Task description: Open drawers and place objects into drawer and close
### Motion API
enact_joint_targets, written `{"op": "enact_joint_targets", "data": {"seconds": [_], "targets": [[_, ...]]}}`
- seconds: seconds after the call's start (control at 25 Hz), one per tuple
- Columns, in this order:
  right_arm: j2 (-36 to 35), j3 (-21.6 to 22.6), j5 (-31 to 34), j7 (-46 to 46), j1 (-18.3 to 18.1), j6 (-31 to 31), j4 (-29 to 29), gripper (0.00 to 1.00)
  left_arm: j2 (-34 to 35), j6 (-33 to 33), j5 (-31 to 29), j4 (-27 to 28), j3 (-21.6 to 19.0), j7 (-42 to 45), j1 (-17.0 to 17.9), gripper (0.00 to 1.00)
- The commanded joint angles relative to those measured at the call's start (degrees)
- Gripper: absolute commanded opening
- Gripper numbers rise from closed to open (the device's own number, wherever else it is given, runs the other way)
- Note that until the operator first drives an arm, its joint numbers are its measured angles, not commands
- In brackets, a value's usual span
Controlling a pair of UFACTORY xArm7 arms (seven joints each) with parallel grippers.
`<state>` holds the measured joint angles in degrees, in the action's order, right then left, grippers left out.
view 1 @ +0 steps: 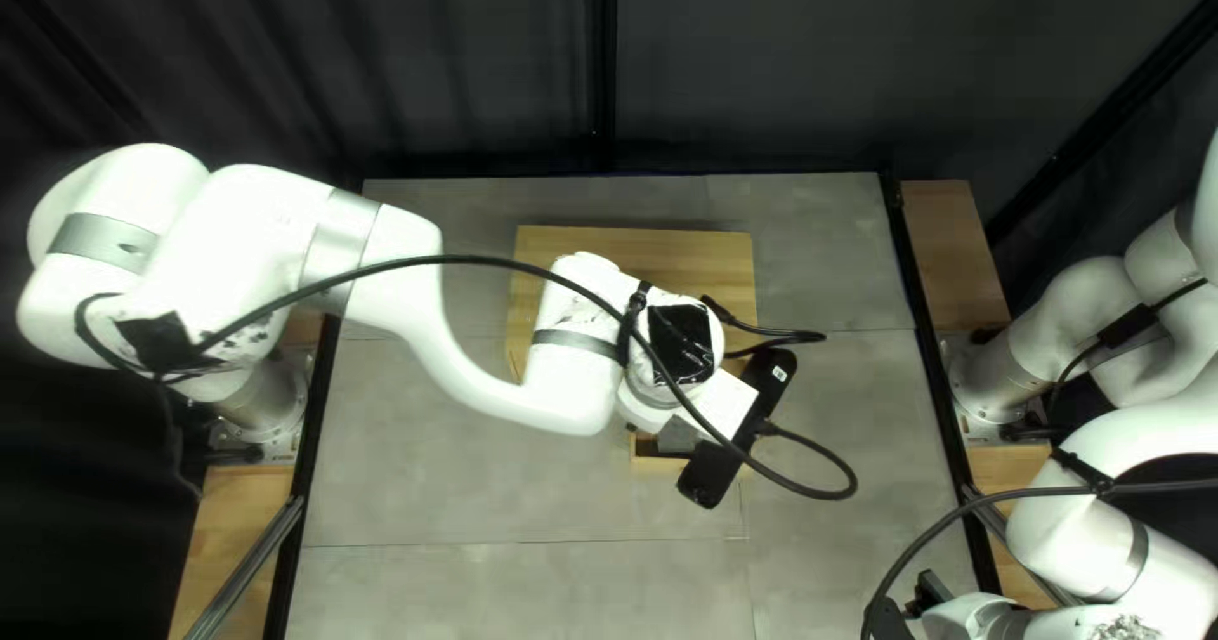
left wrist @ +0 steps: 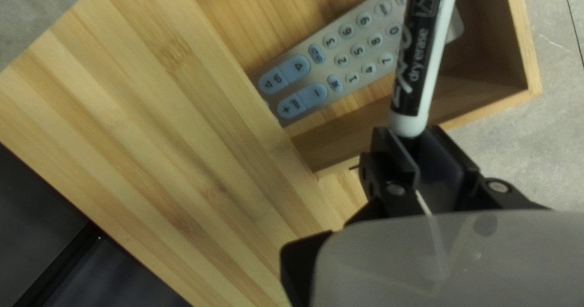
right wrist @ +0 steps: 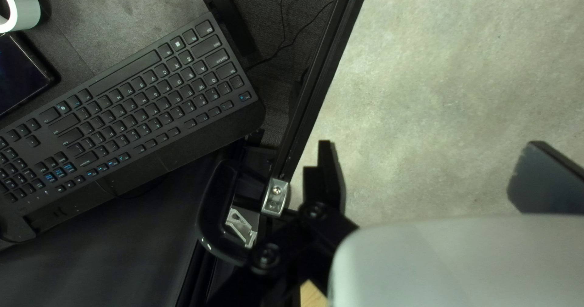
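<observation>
In the top left view my left gripper (view 1: 721,402) is mostly hidden under its arm, above an extended drawer (view 1: 654,465) of the wooden box (view 1: 635,253). Its wrist view shows the gripper (left wrist: 412,138) shut on one end of a black-and-white dry-erase marker (left wrist: 420,57), held over the drawer (left wrist: 531,51). A grey remote control (left wrist: 359,45) lies inside, partly covered by the marker. The bare box top (left wrist: 158,100) is beside it. At the bottom right of the top left view is my right gripper (view 1: 935,589); in its wrist view the gripper (right wrist: 286,176) stands open, holding nothing.
The left arm's black cable (view 1: 508,262) arches over the box. Past the right gripper, beyond the metal table frame (right wrist: 322,63), are a black keyboard (right wrist: 134,109), a white roll (right wrist: 25,6) and a dark-screened device (right wrist: 18,69).
</observation>
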<state>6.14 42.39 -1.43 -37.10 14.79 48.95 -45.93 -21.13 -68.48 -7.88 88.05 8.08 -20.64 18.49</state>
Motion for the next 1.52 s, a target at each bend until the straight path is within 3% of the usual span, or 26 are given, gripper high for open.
{"op": "enact_joint_targets", "data": {"seconds": [0.04,0.08,0.12,0.16,0.32,0.36,0.4,0.44,0.72,1.0,1.32,1.52], "targets": [[0.0,0.0,0.0,0.0,0.0,0.0,0.0,1.0,-0.7,-0.6,0.2,1.2,0.1,-0.8,-0.4,0.1],[0.0,0.0,0.0,0.0,0.0,0.0,0.0,1.0,-0.8,-0.9,0.3,1.5,0.1,-1.0,-0.5,0.13],[0.0,0.0,0.0,0.0,0.0,0.0,0.0,1.0,-0.9,-0.9,0.3,1.6,0.1,-1.0,-0.6,0.32],[0.0,0.0,0.0,0.0,0.0,0.0,0.0,1.0,-1.0,-1.2,0.3,1.9,0.1,-0.9,-0.6,0.38],[0.0,0.0,0.0,0.0,0.0,0.0,0.0,1.0,-1.3,-1.2,0.6,1.9,0.2,-0.7,-0.8,0.48],[0.0,0.0,0.0,0.0,0.0,0.0,0.0,1.0,-1.3,-1.2,0.7,1.9,0.2,-0.7,-0.8,0.67],[0.0,0.0,0.0,0.0,0.0,0.0,0.0,1.0,-1.3,-1.1,0.9,1.8,0.3,-0.7,-0.9,0.92],[0.0,0.0,0.0,0.0,0.0,0.0,0.0,1.0,-1.1,-1.0,1.1,1.6,0.3,-0.6,-1.1,1.0],[0.0,0.0,0.0,0.0,0.0,0.0,0.0,1.0,-0.2,-1.1,2.1,1.1,0.5,0.1,-1.5,1.0],[0.0,0.0,0.0,0.0,0.0,0.0,0.0,1.0,3.3,-3.5,0.5,0.4,-0.3,0.7,0.4,1.0],[0.0,0.0,0.0,0.0,0.0,0.0,0.0,1.0,8.5,-4.8,0.8,-5.7,-3.7,1.2,4.5,1.0],[0.0,0.0,0.0,0.0,0.0,0.0,0.0,1.0,6.9,-6.1,1.1,-6.1,-7.4,2.9,8.9,1.0]]}}
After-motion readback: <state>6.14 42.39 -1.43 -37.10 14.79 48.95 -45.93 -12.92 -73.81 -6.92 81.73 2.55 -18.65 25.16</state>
